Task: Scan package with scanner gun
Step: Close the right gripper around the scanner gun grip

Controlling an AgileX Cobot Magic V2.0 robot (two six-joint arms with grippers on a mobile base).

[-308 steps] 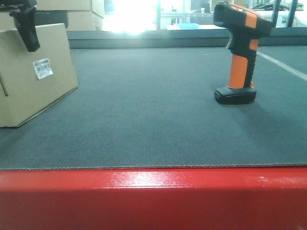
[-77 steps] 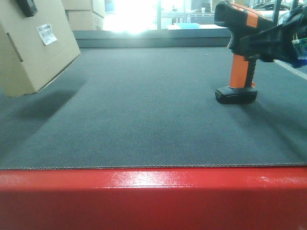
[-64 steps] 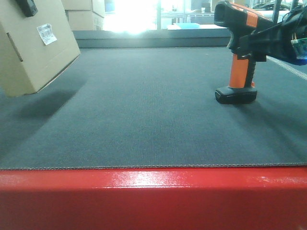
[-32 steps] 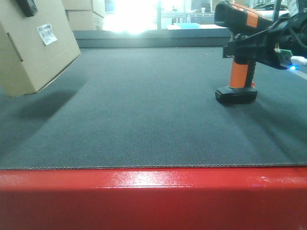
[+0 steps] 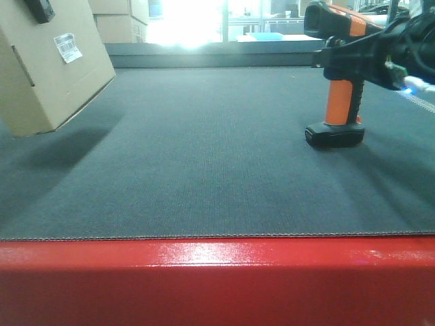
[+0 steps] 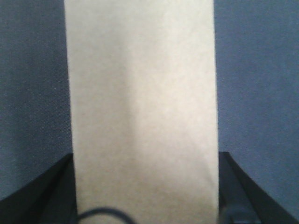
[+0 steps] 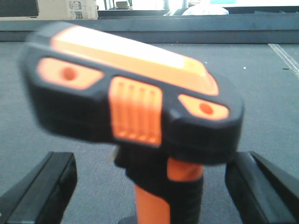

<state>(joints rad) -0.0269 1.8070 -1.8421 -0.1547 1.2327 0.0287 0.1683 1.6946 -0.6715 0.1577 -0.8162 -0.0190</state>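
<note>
A brown cardboard package (image 5: 51, 68) with a white barcode label (image 5: 66, 48) hangs tilted above the dark mat at the far left. My left gripper (image 6: 145, 186) is shut on the package (image 6: 140, 107); a black finger (image 5: 39, 9) shows at its top. An orange and black scanner gun (image 5: 338, 75) stands upright on its base at the right. My right gripper (image 5: 343, 60) is open, with its fingers (image 7: 42, 186) on both sides of the scanner's handle (image 7: 163, 196), apart from it.
The dark grey mat (image 5: 204, 156) covers the table, with a red front edge (image 5: 217, 278). More cardboard boxes (image 5: 119, 17) stand at the back left before a bright window.
The package was lifted off the mat and tilted earlier and now hangs still. My right gripper has moved in from the right to straddle the scanner's handle.
</note>
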